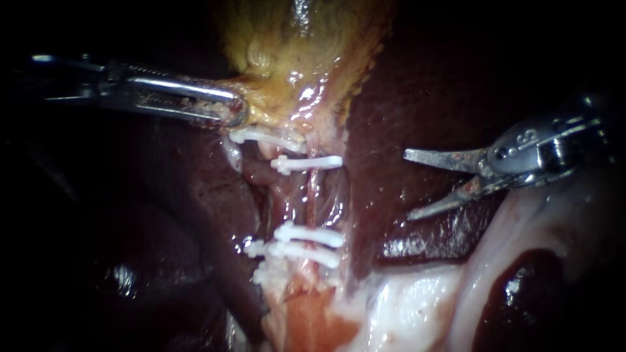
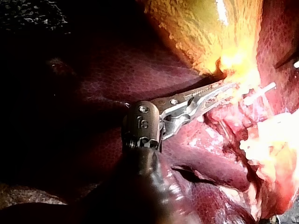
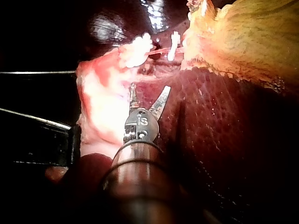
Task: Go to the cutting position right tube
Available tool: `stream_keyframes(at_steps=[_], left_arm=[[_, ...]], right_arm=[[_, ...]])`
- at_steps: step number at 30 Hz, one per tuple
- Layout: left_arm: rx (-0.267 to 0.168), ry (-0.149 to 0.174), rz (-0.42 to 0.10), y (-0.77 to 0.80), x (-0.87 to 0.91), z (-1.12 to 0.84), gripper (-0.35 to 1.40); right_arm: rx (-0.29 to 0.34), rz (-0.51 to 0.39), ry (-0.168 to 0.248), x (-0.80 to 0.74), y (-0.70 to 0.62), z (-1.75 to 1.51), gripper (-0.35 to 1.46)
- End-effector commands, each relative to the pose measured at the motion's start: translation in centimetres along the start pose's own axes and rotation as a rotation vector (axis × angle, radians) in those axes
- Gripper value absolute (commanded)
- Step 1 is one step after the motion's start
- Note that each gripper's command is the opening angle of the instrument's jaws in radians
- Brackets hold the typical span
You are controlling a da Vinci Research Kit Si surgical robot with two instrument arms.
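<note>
Open blades held right of centre, short of the clipped right tube.

The approach is judged unfinished. The right instrument [image 1: 408, 186] is seen at mid-right of the frame, its 2 slim, stained metal blades spread apart with nothing between them. It lies over the glossy, dark-red liver [image 1: 404, 85], well apart from the right tube [image 1: 313, 195], taken to be the thin reddish strand at centre. That strand is bracketed by white, ridged clips [image 1: 306, 163], 2 above and at least 2 below; the bare gap between them is still to be reached. At upper left, the left instrument [image 1: 233, 111] is clamped by its jaws on the wet, yellow, pebbled gallbladder [image 1: 293, 39] near its neck.
</note>
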Motion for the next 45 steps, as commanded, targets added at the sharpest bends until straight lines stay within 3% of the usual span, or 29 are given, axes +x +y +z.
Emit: stream_keyframes(at_steps=[1,5,11,16,22,31,37,45], left_arm=[[0.001,-0.001,0.0,0.0,0.0,-0.01,-0.35],[-0.011,-0.004,-0.007,0.03,0.1,-0.17,-0.35],[0.015,0.002,-0.018,0.11,0.34,-0.59,-0.35],[0.024,0.013,-0.015,0.18,0.46,-0.78,-0.35],[0.029,0.015,-0.009,0.23,0.45,-0.74,-0.35],[0.031,0.015,-0.009,0.25,0.44,-0.73,-0.35],[0.031,0.016,-0.009,0.25,0.44,-0.72,-0.35],[0.032,0.016,-0.009,0.25,0.45,-0.71,-0.35]], right_arm=[[0.0,0.0,0.0,0.0,0.0,0.0,1.45],[0.0,0.0,0.0,0.0,0.0,0.0,1.45],[0.0,-0.005,0.0,0.01,0.01,0.0,1.45],[0.0,-0.015,-0.003,0.03,0.02,0.01,1.45],[0.039,-0.01,0.006,0.12,0.02,0.09,1.45],[0.158,0.198,0.005,0.42,0.0,0.54,1.4],[0.238,0.249,0.025,0.44,-0.04,0.87,1.38],[0.299,0.295,0.007,0.46,-0.02,1.29,1.31]])
